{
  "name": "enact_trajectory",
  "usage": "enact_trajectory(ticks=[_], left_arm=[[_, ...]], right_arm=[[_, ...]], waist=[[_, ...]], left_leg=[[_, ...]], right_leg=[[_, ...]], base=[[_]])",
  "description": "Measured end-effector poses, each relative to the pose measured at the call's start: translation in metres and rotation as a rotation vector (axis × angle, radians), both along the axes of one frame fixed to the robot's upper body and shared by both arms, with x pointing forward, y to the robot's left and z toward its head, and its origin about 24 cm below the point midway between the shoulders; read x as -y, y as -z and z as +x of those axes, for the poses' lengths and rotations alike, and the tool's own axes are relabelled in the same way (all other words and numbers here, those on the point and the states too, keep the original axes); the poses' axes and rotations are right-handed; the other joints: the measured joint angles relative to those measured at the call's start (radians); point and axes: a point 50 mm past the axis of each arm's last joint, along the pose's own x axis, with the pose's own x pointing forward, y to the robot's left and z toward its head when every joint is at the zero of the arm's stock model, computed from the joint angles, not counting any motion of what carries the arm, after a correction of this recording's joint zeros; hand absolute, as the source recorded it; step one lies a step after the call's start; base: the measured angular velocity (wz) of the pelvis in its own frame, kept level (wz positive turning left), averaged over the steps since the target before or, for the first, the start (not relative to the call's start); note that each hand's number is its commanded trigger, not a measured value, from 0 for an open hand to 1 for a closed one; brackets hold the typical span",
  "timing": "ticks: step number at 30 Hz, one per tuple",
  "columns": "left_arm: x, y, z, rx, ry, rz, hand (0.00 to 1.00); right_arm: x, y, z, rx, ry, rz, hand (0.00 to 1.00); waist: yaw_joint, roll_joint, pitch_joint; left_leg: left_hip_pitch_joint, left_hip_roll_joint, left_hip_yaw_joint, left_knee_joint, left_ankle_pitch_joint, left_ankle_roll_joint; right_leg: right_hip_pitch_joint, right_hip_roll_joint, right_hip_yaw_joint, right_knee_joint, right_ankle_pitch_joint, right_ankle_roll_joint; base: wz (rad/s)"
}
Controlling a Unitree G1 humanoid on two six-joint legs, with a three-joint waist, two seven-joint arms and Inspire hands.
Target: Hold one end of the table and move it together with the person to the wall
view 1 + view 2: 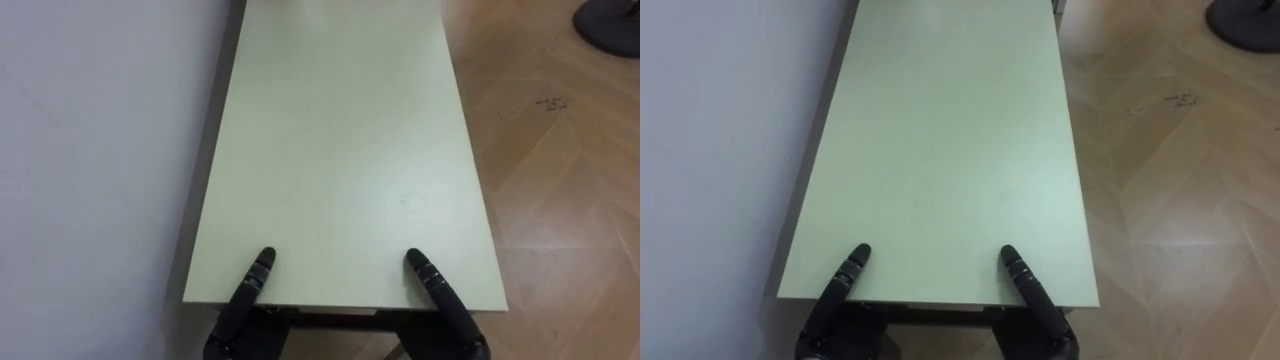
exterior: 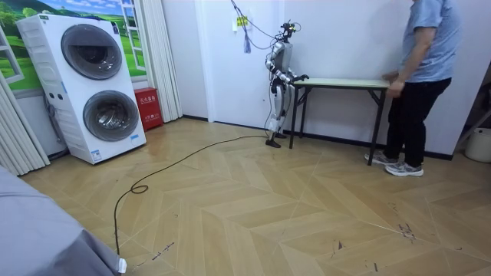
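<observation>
A long table [image 1: 340, 150] with a pale green top and dark legs stretches away from me, beside the wall. My left hand [image 1: 250, 285] and right hand [image 1: 435, 285] grip its near short edge, each with the thumb lying on top and the rest below the edge. In the room view I stand at the table's [image 2: 337, 82] end on the room view's left. A person [image 2: 426, 69] in a blue shirt stands at the far end, with a hand [image 2: 395, 83] on that edge. The table stands on its legs on the floor.
A white wall [image 1: 90, 150] runs close along the table's left side. Wooden floor [image 1: 560, 180] lies open to the right, with a dark round base [image 1: 610, 25] at the far right. Stacked washing machines [image 2: 100, 84] and a red box [image 2: 147, 107] stand further off.
</observation>
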Motion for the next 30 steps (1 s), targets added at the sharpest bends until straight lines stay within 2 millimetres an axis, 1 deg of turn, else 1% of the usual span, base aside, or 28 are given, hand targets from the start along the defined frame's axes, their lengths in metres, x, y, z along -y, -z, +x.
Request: enact_trajectory(ticks=[2,3,4,5,6,7,8,9,10,11,12,13,14,15,16,19,20,21,23,24,28,30], left_arm=[[0.000,0.000,0.000,-0.001,0.000,0.000,0.75],[0.000,0.000,0.000,-0.001,0.000,0.000,0.75],[0.000,0.000,0.000,-0.001,0.000,0.000,0.51],[0.000,0.001,-0.001,-0.004,0.001,0.000,0.24],[0.000,0.001,-0.001,-0.006,0.001,0.000,0.13],[0.000,0.002,-0.002,-0.010,0.001,0.000,0.14],[0.000,0.002,-0.002,-0.012,0.003,-0.001,0.20],[0.000,0.002,-0.002,-0.011,0.006,0.001,0.26],[0.000,0.002,-0.002,-0.007,0.008,0.004,0.26],[-0.001,0.001,-0.002,0.005,0.018,0.015,0.22],[-0.001,0.001,-0.002,0.021,0.032,0.030,0.15],[-0.001,0.000,-0.001,0.031,0.037,0.032,0.03],[0.001,-0.001,0.000,0.059,0.056,0.034,0.01],[0.001,-0.001,0.000,0.060,0.058,0.031,0.00],[0.001,-0.002,0.001,0.075,0.064,0.026,0.00],[0.000,-0.001,0.000,0.080,0.069,0.026,0.00],[-0.001,0.000,-0.001,0.080,0.076,0.041,0.00],[-0.002,0.002,-0.002,0.077,0.077,0.046,0.00],[-0.004,0.004,-0.003,0.076,0.078,0.047,0.00],[-0.005,0.005,-0.004,0.075,0.081,0.047,0.00],[-0.007,0.010,-0.003,0.067,0.101,0.060,0.00],[-0.008,0.013,-0.005,0.074,0.139,0.094,0.00]], right_arm=[[0.000,0.000,0.000,-0.001,0.001,0.000,1.00],[-0.001,0.000,0.000,0.000,0.003,0.003,1.00],[-0.001,0.001,-0.001,0.000,0.003,0.001,0.71],[-0.001,0.002,-0.001,0.000,0.004,-0.002,0.31],[-0.001,0.002,-0.001,0.000,0.004,-0.002,0.19],[-0.001,0.003,-0.002,-0.003,0.003,-0.003,0.37],[-0.002,0.003,-0.002,-0.003,0.005,0.002,0.42],[-0.002,0.003,-0.002,-0.001,0.005,0.002,0.52],[-0.002,0.004,-0.002,0.003,0.002,0.001,0.62],[-0.002,0.005,-0.003,0.018,-0.010,-0.008,0.73],[-0.001,0.007,-0.004,0.029,-0.020,-0.019,0.71],[-0.001,0.007,-0.004,0.027,-0.021,-0.020,0.61],[0.000,0.009,-0.005,0.017,-0.020,-0.023,0.53],[0.000,0.011,-0.006,0.012,-0.019,-0.025,0.29],[-0.001,0.013,-0.004,0.001,-0.024,-0.025,0.00],[-0.002,0.014,-0.005,-0.001,-0.033,-0.019,0.00],[-0.002,0.017,-0.007,0.008,-0.039,-0.016,0.00],[-0.002,0.017,-0.009,0.026,-0.049,-0.012,0.00],[-0.004,0.016,-0.009,0.060,-0.070,0.005,0.00],[-0.005,0.016,-0.010,0.062,-0.077,0.016,0.00],[-0.007,0.018,-0.012,0.070,-0.101,0.036,0.00],[-0.007,0.020,-0.014,0.079,-0.113,0.049,0.00]], waist=[[0.001,0.000,-0.0002],[0.002,0.000,-0.0003],[0.002,0.000,-0.0003],[0.003,0.000,-0.0003],[0.003,0.000,-0.0002],[0.003,0.000,-0.0003],[0.003,0.000,-0.0004],[0.003,0.000,-0.0006],[0.004,0.000,-0.0010],[0.006,-0.001,-0.0011],[0.009,-0.001,-0.0011],[0.009,-0.001,-0.0011],[0.013,0.000,-0.0032],[0.015,-0.001,-0.0048],[0.016,-0.001,-0.0065],[0.016,-0.006,-0.0103],[0.015,-0.009,-0.0134],[0.014,-0.010,-0.0139],[0.014,-0.013,-0.0169],[0.013,-0.014,-0.0165],[0.013,-0.007,-0.0205],[0.013,-0.005,-0.0217]], left_leg=[[0.001,0.000,0.000,0.000,0.000,0.000],[0.002,0.001,0.001,0.000,0.000,0.000],[0.003,0.001,0.001,0.000,0.000,0.000],[0.007,0.001,0.001,0.000,0.000,0.000],[0.010,0.001,0.001,0.000,0.000,0.000],[0.015,0.001,0.002,0.000,0.000,0.000],[0.016,0.001,0.002,0.000,0.000,0.000],[0.016,0.002,0.001,0.000,0.000,0.000],[0.017,0.002,0.001,0.000,0.000,0.000],[0.020,0.002,0.001,-0.001,0.000,0.000],[0.024,0.002,0.002,-0.003,0.000,0.000],[0.028,0.002,0.002,-0.004,0.000,0.000],[0.035,0.002,0.001,-0.010,0.000,-0.001],[0.037,0.002,0.001,-0.012,0.000,-0.001],[0.039,0.002,0.001,-0.016,0.000,-0.002],[0.043,0.003,0.000,-0.022,0.002,-0.004],[0.050,0.004,-0.001,-0.028,0.003,-0.006],[0.062,0.005,-0.001,-0.030,0.003,-0.006],[0.072,0.008,0.000,-0.032,0.003,-0.006],[0.081,0.009,0.000,-0.034,0.002,-0.008],[0.089,0.011,-0.001,-0.046,0.000,-0.012],[0.094,0.013,0.000,-0.048,0.001,-0.014]], right_leg=[[0.000,0.000,-0.001,0.000,0.000,0.000],[0.001,0.000,-0.001,0.000,0.000,0.000],[0.002,0.000,-0.001,0.000,0.000,0.000],[0.006,0.000,-0.001,0.000,0.000,0.000],[0.009,0.000,-0.001,0.000,0.000,0.000],[0.013,0.000,-0.001,0.000,0.000,0.000],[0.015,0.000,-0.001,0.000,0.000,0.000],[0.015,0.001,-0.001,0.000,0.000,0.000],[0.016,0.001,-0.001,0.000,0.000,0.000],[0.019,0.001,-0.001,0.000,0.000,0.000],[0.022,0.001,-0.001,0.000,0.000,0.000],[0.025,0.001,-0.001,0.000,0.000,0.000],[0.031,0.002,-0.001,-0.001,0.000,0.000],[0.031,0.002,-0.002,-0.001,0.000,0.000],[0.031,0.001,-0.003,0.000,0.000,-0.001],[0.033,0.002,-0.011,0.000,0.000,-0.001],[0.038,0.002,-0.020,0.000,0.000,-0.001],[0.048,0.003,-0.029,-0.001,0.000,-0.001],[0.058,0.005,-0.030,-0.001,0.000,-0.001],[0.069,0.006,-0.030,-0.003,0.000,-0.001],[0.083,0.009,-0.036,-0.017,0.002,-0.003],[0.087,0.012,-0.035,-0.017,0.002,-0.003]], base=[[0.00],[0.00],[0.00],[0.00],[0.00],[0.00],[0.00],[0.00],[0.00],[0.00],[0.00],[0.00],[0.00],[0.00],[0.00],[0.00],[0.00],[0.00],[0.00],[0.00],[-0.01],[0.00]])
